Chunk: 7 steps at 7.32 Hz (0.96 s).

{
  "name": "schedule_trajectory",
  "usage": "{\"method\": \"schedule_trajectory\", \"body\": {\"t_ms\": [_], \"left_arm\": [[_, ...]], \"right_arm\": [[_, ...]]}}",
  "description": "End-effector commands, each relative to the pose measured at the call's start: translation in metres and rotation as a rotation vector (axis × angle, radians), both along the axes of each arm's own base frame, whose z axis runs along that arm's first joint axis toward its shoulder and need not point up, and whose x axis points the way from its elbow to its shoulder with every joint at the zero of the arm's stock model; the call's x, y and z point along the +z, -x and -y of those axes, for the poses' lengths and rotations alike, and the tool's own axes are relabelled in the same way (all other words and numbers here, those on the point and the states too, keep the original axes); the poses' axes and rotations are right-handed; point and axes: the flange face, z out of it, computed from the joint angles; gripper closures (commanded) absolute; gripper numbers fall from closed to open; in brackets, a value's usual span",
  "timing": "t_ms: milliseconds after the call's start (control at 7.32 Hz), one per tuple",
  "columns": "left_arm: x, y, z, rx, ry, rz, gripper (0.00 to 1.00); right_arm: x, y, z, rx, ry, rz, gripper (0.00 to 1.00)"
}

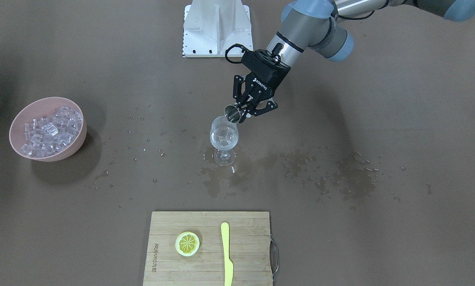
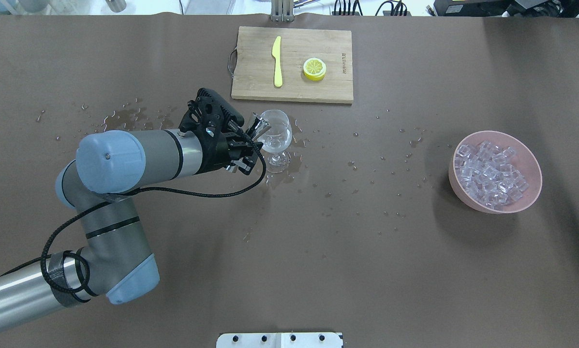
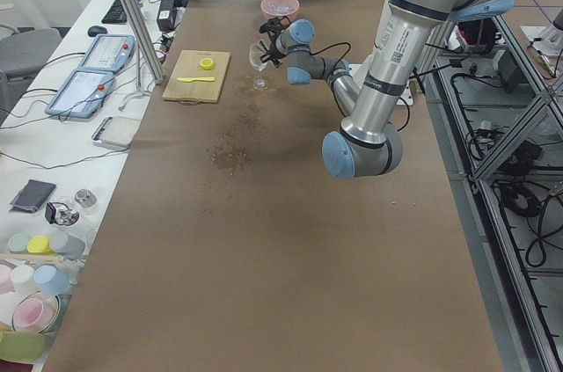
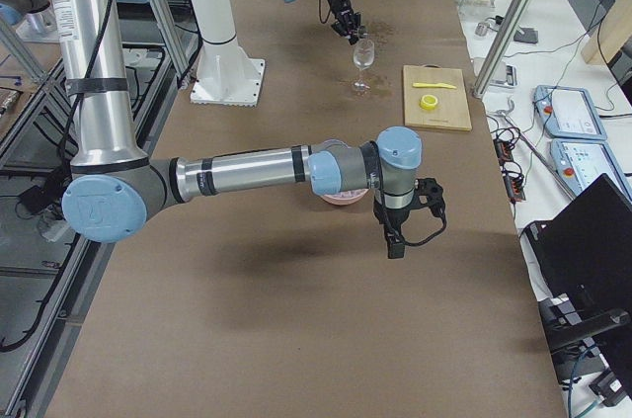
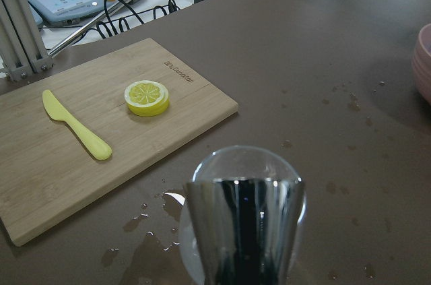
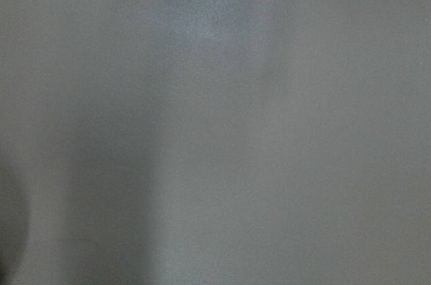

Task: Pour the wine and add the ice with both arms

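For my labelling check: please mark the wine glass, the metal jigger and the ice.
wine glass [image 1: 224,138], exterior front-facing view, on its round bowl.
metal jigger [image 1: 233,114], exterior front-facing view, on its tilted cup.
ice [image 1: 50,130], exterior front-facing view, on the middle of the pile.

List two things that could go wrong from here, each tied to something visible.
1. The left gripper holds the metal jigger tilted at the wine glass rim; a nudge could topple the stemmed glass.
2. The table around its foot is already wet, so more liquid may spill.
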Motion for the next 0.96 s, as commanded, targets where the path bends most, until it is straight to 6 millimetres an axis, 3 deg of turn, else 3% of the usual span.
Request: {"method": "schedule_trajectory", "body": {"t_ms": [0, 820], "left_arm": [[0.000, -0.001, -0.001, 0.019, 0.007, 0.007, 1.00], [-0.016, 0.002, -0.003, 0.038, 0.045, 0.068, 1.00]], "right_arm": [[0.002, 0.000, 0.000, 0.000, 0.004, 0.001, 0.00], [0.005, 0.001, -0.001, -0.002, 0.011, 0.011, 0.00]]}}
